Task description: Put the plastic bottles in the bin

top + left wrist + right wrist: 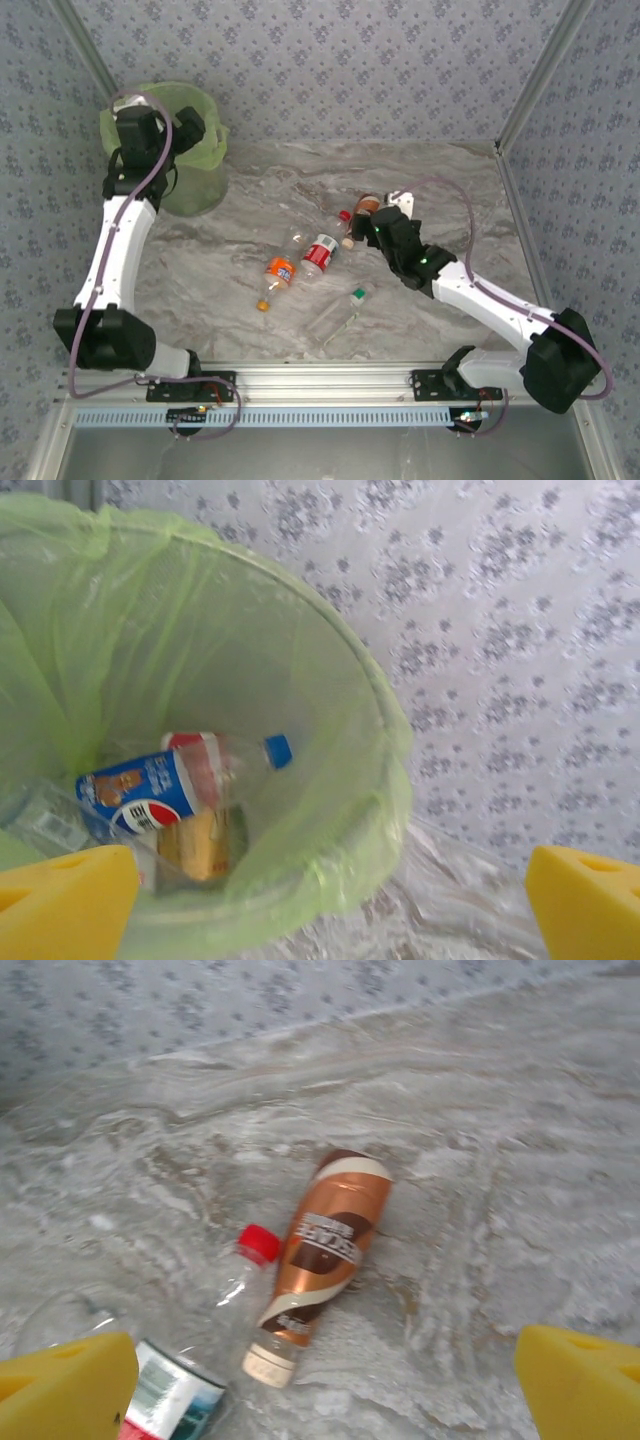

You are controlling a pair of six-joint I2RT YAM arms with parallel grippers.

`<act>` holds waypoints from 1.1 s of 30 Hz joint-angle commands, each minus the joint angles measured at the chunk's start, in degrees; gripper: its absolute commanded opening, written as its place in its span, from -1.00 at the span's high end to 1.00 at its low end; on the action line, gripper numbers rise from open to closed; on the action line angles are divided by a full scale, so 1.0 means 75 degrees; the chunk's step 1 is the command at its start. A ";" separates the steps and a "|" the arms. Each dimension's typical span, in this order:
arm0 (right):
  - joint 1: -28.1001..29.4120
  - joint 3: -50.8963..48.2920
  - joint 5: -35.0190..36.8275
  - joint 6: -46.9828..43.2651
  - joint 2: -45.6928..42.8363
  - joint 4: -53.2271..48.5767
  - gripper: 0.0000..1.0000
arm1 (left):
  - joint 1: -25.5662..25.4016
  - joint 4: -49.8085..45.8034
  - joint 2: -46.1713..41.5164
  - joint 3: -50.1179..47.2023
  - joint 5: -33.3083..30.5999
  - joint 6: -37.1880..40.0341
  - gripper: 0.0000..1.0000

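- Over the far-left corner of the table (250, 190), from the overhead camera: left arm raised to the bin (200, 190), black wrist covering part of the rim.
- Down through the left wrist camera, into the lime-green liner: left gripper (325, 905) spread wide, yellow fingertips (60, 905) at the bottom corners, nothing between them.
- At the bin's bottom, detail supplied by that same camera: blue-labelled bottle (150, 790) with a blue cap, on its side, across a yellow-orange labelled bottle (200, 845). Clear bottle (40, 820) just beside them on the left.
- Near the table's middle, laid out best from overhead: four bottles lying flat.
  - Orange-labelled bottle (281, 272), orange cap toward the arms.
  - Red-capped bottle (321, 253) with a red-and-white label, just beside it on the right.
  - Green-capped clear bottle (340, 315), apart from both and nearer the arm bases.
  - Brown bottle (367, 204), farthest back, partly under the right wrist.
- Close up in the right wrist camera: brown bottle's copper-and-cream label and cream cap, cap end toward the camera. Red cap and clear neck alongside it on the left, very close; touching or not, cannot tell.
- Right gripper (325, 1390) wide open above the marble top, one yellow fingertip in each lower corner, holding nothing, clear of the brown bottle.
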 commanded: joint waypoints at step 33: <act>-0.2418 0.3274 -0.3866 0.1274 0.4121 -0.1638 -0.88 | -0.0053 -0.0931 -0.2207 -0.2578 0.0945 0.0442 -0.98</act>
